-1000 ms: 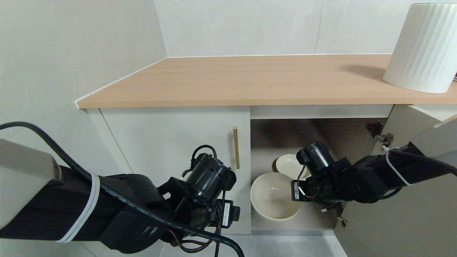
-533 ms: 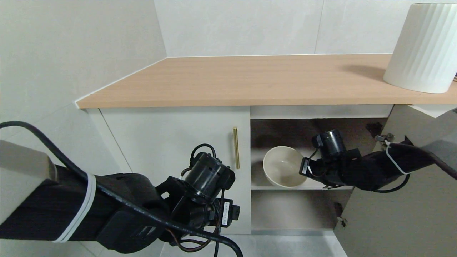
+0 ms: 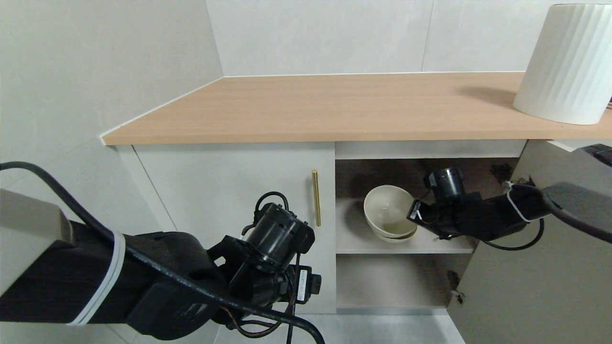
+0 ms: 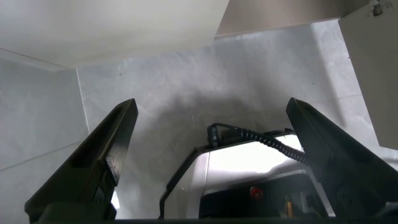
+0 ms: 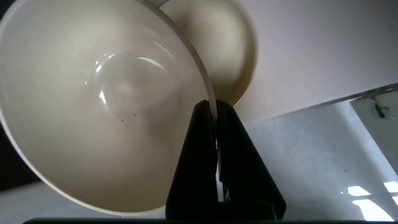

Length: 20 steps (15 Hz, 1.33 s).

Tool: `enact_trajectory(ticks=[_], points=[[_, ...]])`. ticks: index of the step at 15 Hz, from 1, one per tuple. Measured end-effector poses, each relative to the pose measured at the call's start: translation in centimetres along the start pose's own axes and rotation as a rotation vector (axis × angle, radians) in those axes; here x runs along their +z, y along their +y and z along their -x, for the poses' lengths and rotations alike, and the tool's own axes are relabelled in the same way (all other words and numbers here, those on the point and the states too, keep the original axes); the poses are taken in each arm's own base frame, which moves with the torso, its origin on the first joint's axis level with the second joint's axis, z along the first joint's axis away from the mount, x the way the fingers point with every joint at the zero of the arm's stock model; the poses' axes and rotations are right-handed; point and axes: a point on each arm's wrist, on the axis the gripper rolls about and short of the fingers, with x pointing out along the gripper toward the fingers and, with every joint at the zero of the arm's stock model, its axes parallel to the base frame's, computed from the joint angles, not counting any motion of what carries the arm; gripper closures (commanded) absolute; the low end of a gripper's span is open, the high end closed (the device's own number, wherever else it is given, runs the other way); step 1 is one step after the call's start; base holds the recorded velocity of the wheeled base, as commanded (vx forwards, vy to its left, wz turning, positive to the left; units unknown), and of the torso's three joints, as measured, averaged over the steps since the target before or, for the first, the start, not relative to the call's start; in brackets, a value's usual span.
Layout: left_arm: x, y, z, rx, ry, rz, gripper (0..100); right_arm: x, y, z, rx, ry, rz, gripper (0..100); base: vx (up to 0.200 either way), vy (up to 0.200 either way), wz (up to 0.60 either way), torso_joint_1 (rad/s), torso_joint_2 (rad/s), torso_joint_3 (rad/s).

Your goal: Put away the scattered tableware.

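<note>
A cream bowl (image 3: 386, 209) hangs tilted inside the open cabinet, its rim pinched by my right gripper (image 3: 414, 216), which is shut on it. It sits just over a second cream bowl (image 3: 395, 236) that rests on the middle shelf (image 3: 353, 239). In the right wrist view the held bowl (image 5: 106, 106) is close up, the dark fingers (image 5: 200, 155) clamp its rim, and the second bowl (image 5: 233, 50) lies behind it. My left gripper (image 4: 211, 106) stands open and holds nothing, low in front of the closed door, pointing at the floor.
The right cabinet door (image 3: 526, 286) stands swung open. The left door, with a gold handle (image 3: 315, 197), is closed. A white ribbed container (image 3: 564, 62) stands at the right end of the wooden counter (image 3: 334, 105). The lower compartment (image 3: 387, 279) has room.
My right arm has carried the bowl deeper into the cabinet, to just above the bowl on the shelf. The left arm has stayed put.
</note>
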Motion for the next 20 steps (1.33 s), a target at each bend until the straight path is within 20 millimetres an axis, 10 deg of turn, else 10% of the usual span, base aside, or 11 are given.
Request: enact_trajectory(ticks=[16, 17, 20], points=[[0.0, 0.0, 0.0, 0.000, 0.001, 0.000, 0, 0.2, -1.6, -4.3, -0.086, -0.032, -0.022, 100, 0.000, 0.000, 0.00, 0.000, 0.00, 0.000], [0.0, 0.0, 0.0, 0.000, 0.001, 0.000, 0, 0.1, -1.6, -4.3, -0.087, -0.030, -0.022, 0, 0.000, 0.000, 0.00, 0.000, 0.00, 0.000], [0.0, 0.0, -0.1, 0.000, 0.002, 0.000, 0, 0.1, -1.7, -4.4, -0.088, -0.030, -0.022, 0, 0.000, 0.000, 0.00, 0.000, 0.00, 0.000]])
